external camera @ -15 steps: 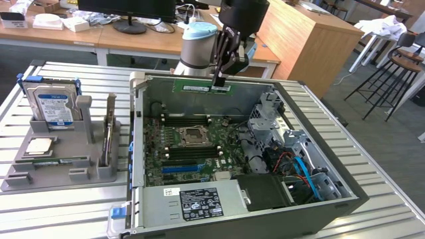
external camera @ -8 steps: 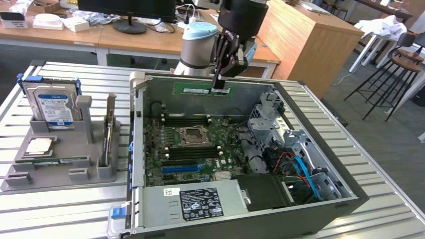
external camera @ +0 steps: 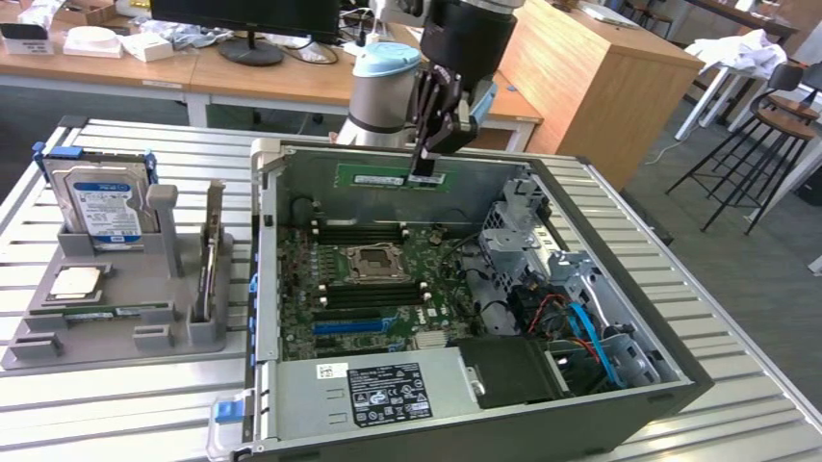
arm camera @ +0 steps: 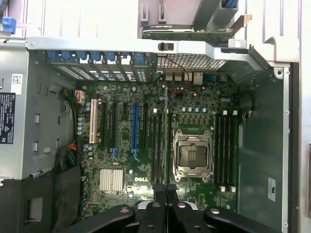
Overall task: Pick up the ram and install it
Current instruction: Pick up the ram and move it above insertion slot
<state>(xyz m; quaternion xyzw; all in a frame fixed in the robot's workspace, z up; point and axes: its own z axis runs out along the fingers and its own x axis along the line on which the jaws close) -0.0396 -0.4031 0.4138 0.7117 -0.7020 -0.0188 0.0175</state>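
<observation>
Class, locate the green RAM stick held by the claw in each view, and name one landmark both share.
Exterior view: the ram hangs from the claw above the open case, before its far wall.
Wrist view: the ram shows edge-on, a thin strip running out from the claw over the motherboard.
Shared landmark: the CPU socket.

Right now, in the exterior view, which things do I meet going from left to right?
hard drive → upright expansion card → ram, held in the gripper → blue cables inside the case → stools
</observation>
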